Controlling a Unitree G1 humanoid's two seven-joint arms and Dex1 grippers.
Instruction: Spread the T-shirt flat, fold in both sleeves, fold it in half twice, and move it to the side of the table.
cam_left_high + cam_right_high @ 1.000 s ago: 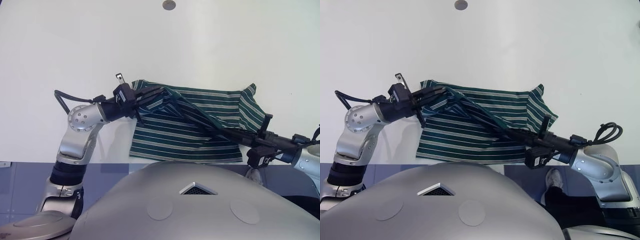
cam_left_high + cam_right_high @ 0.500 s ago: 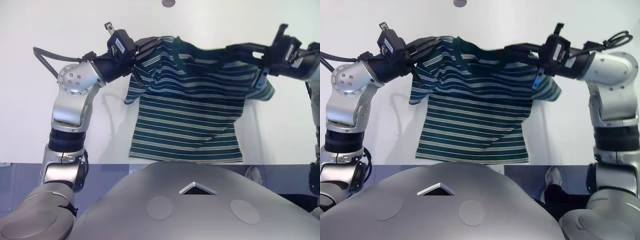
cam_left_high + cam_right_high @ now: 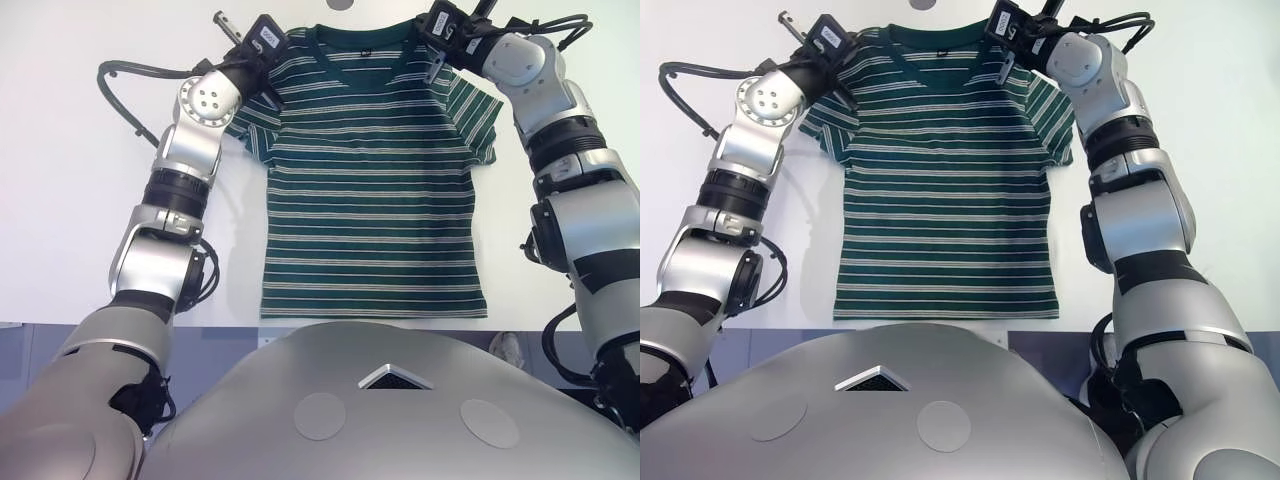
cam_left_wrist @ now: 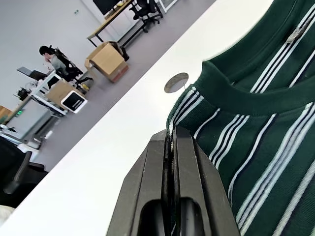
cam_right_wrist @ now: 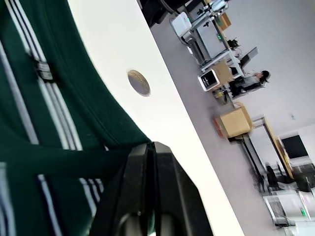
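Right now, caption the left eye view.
Left gripper and right gripper hold the striped T-shirt flat on white table.

Dark green T-shirt [image 3: 375, 200] with thin white stripes on a white table [image 3: 70, 230].

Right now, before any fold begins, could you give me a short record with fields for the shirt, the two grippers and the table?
garment: green T-shirt with white stripes
state: lying flat, collar away from the robot, both sleeves out, nothing folded
left gripper: shut on the shoulder edge beside the collar
right gripper: shut on the other shoulder
surface: white table
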